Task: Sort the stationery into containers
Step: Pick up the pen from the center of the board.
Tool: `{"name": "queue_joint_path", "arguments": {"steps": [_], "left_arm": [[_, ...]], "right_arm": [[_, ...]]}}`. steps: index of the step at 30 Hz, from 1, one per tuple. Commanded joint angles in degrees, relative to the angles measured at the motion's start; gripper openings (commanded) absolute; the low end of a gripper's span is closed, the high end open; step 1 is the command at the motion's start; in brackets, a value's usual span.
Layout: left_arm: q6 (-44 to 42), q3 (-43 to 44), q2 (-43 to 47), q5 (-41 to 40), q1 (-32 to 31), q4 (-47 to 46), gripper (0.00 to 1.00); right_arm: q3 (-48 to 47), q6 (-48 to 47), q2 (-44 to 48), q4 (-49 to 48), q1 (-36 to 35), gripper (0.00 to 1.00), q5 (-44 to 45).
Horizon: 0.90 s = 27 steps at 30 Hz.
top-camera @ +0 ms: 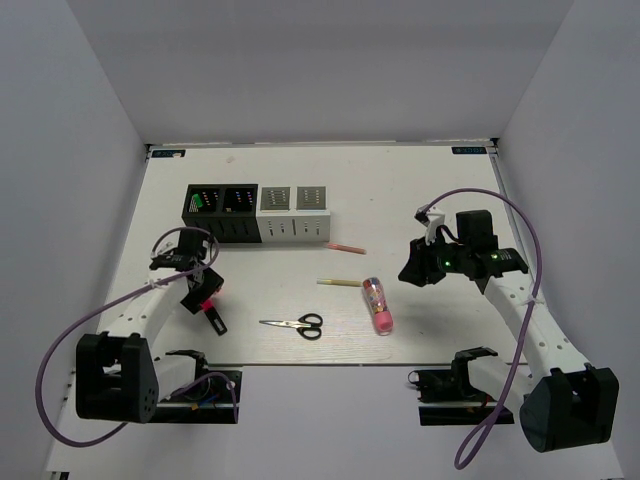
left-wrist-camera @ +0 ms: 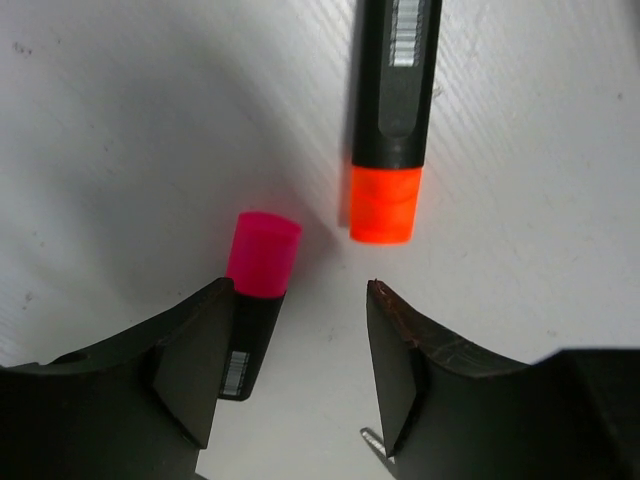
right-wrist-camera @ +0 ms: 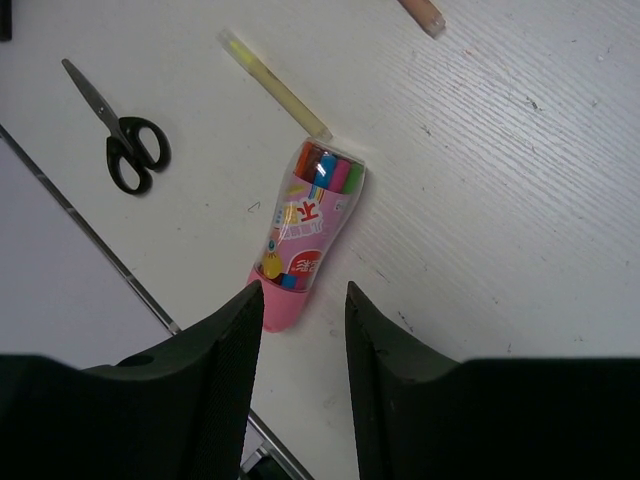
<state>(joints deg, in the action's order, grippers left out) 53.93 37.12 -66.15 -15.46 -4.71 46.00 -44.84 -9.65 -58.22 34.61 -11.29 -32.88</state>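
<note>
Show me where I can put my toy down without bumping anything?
Bare: the back strip of the table behind the containers, and the patch between containers and scissors. Crowded: pen, pencil and tube mid-table, markers by the left gripper.

Plain pale walls (top-camera: 320, 70) at nine, twelve and three o'clock. White grained table (top-camera: 400, 190) at centre, small blue labels (top-camera: 170, 154) at eleven and one o'clock corners. Soft, even light.
</note>
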Motion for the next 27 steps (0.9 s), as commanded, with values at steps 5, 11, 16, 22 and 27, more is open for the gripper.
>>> {"name": "queue_joint_path", "arguments": {"steps": [5,11,16,22,27], "left_arm": [[-2.60,3.30,-2.05,-1.94,3.83,-6.79,0.66],[-3.48,4.97,-6.61,-1.06,6.55,-8.47,0.67],[-2.96,6.55,-10.05,-0.53,6.64,-9.96,0.67],[-2.87,10.68,-15.67,-0.71,6.64,-9.17,0.67],[-3.04,14.63,-20.05,-3.08,6.56,-4.52,0.67]], "right_arm": [[-2.09,-1.07,0.82,-0.07,-0.40,0.42,0.36],[-2.09,-0.99,0.56,-0.07,-0.40,0.42,0.54],[-2.18,-1.07,0.47,-0.07,-0.58,0.42,0.71],[-2.09,-1.16,0.56,-0.07,-0.58,0.42,0.54],[-2.09,-0.98,0.82,0.02,-0.49,0.42,0.89]]}}
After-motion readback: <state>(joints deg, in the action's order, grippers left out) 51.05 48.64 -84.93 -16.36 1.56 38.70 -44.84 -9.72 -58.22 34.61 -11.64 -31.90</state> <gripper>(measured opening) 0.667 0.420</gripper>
